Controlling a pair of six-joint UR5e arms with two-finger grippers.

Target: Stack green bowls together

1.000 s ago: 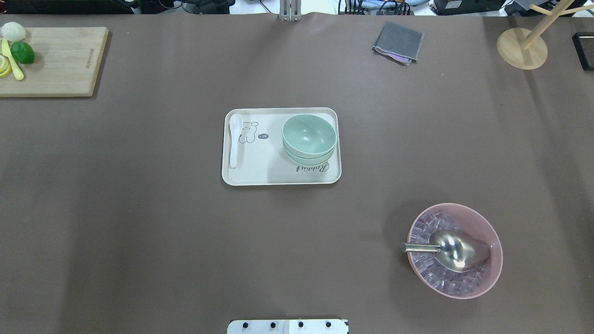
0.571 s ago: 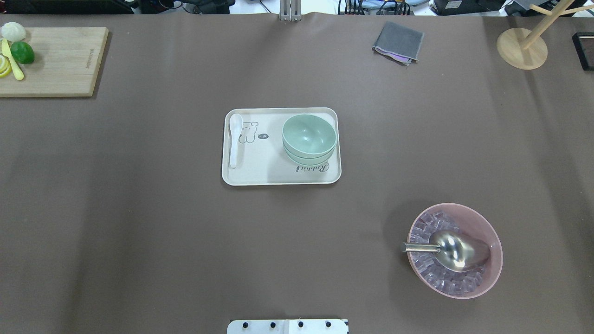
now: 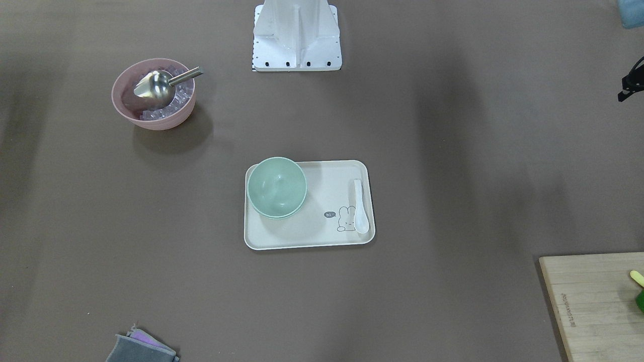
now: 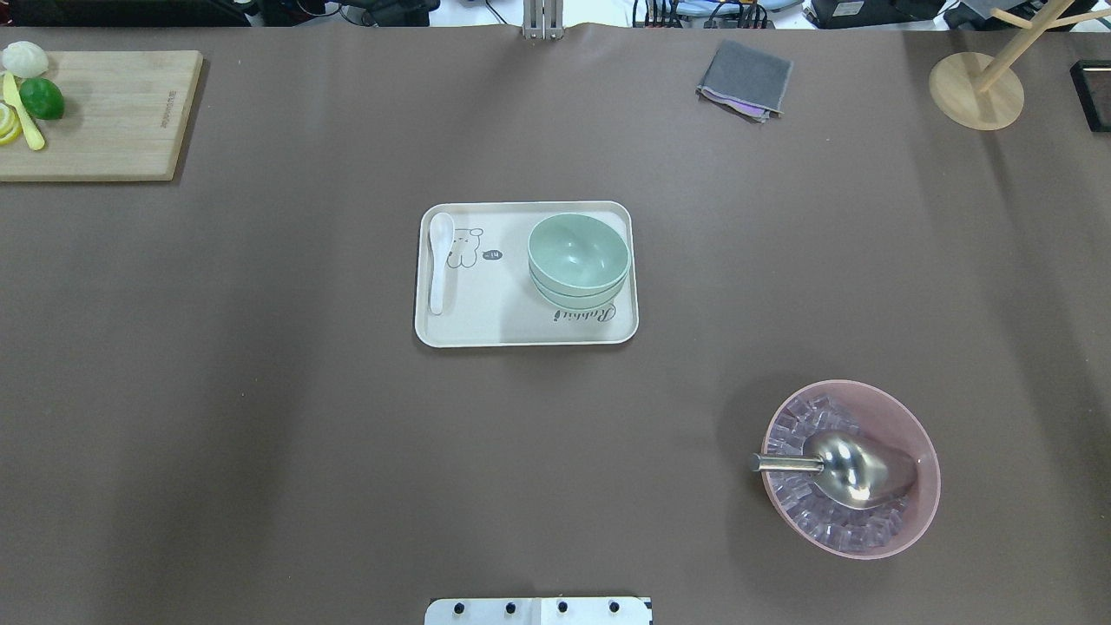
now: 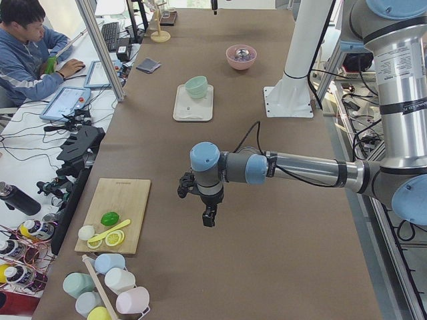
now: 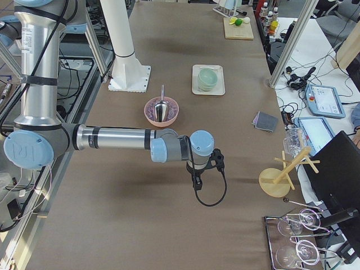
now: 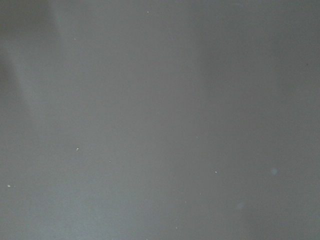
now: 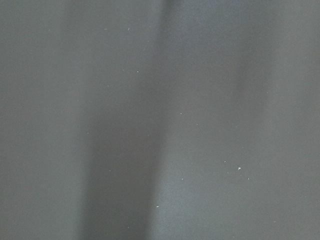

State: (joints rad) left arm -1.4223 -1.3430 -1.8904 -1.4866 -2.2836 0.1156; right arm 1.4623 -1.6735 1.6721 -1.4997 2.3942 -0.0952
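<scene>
The pale green bowls point(image 4: 578, 252) sit nested in one stack on the right part of a cream tray point(image 4: 486, 330); the stack also shows in the front view point(image 3: 276, 187). Neither gripper is in the overhead view. The left gripper point(image 5: 209, 219) hangs over bare table far from the tray, near the cutting board end. The right gripper point(image 6: 194, 183) hangs over bare table at the other end, beyond the pink bowl. I cannot tell whether either is open or shut. Both wrist views show only brown table.
A white spoon point(image 4: 438, 260) lies on the tray's left side. A pink bowl point(image 4: 903, 417) with ice and a metal scoop point(image 4: 855, 469) stands front right. A cutting board point(image 4: 113, 113), grey cloth point(image 4: 745, 78) and wooden stand point(image 4: 976, 91) line the far edge.
</scene>
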